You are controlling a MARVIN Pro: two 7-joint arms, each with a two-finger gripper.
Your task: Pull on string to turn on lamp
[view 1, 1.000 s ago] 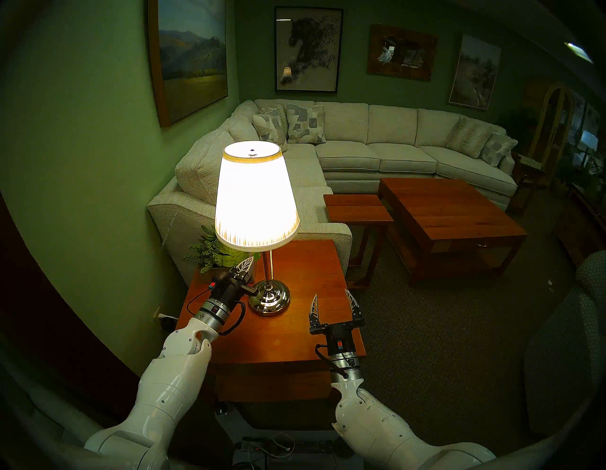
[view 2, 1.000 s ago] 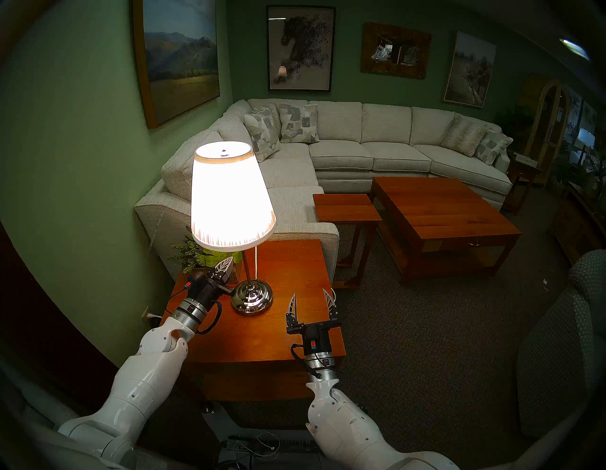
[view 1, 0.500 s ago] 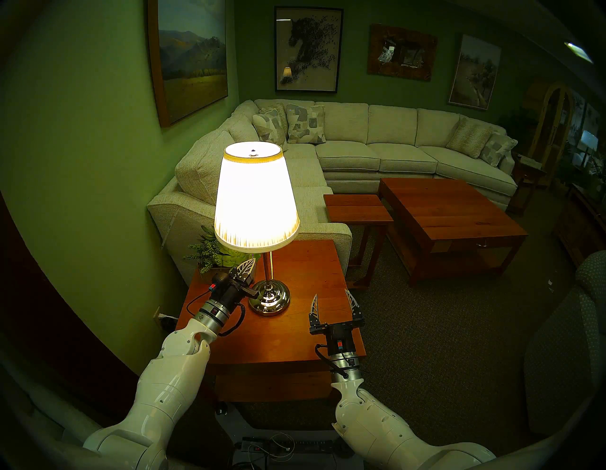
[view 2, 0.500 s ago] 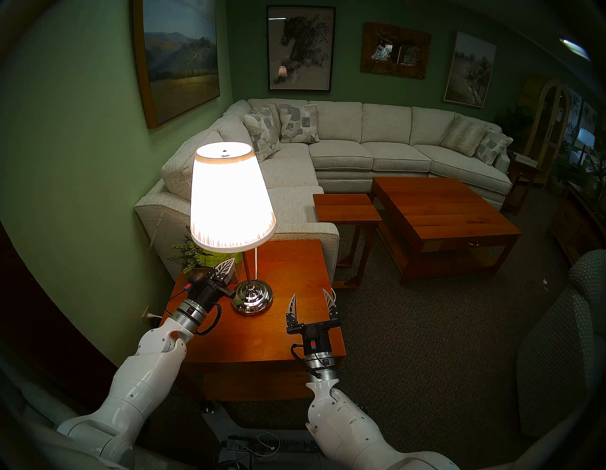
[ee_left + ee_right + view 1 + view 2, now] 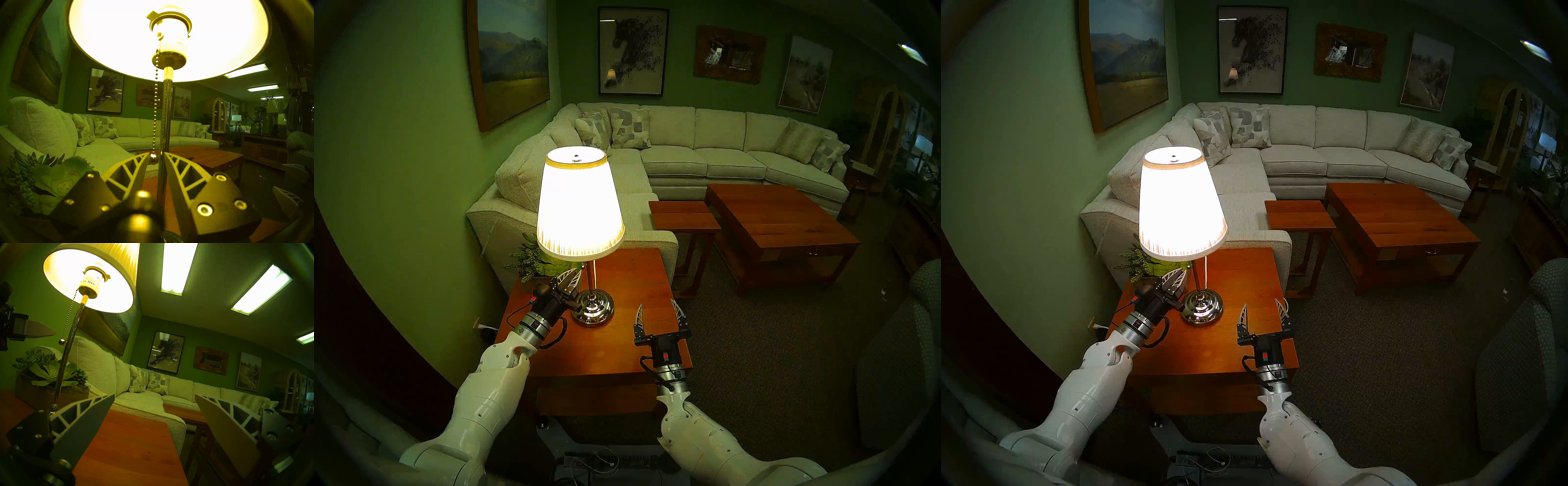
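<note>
Glowing table lamp (image 5: 580,203) on the wooden end table (image 5: 619,342) — lit.
My left gripper (image 5: 156,155) sits just under the shade, fingers parted a little, holding nothing; the pull chain (image 5: 155,108) hangs beside the chrome pole, its bead between the tips. My right gripper (image 5: 660,314) hovers wide open and empty — well apart.

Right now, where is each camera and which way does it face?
Head stereo left: high, facing down at lamp; left gripper, right gripper show.
Head stereo right: nearly the same.
Left wrist: below the shade, looking up the string; own open fingers show.
Right wrist: low over table, tilted upward; own fingers show; shares string.
</note>
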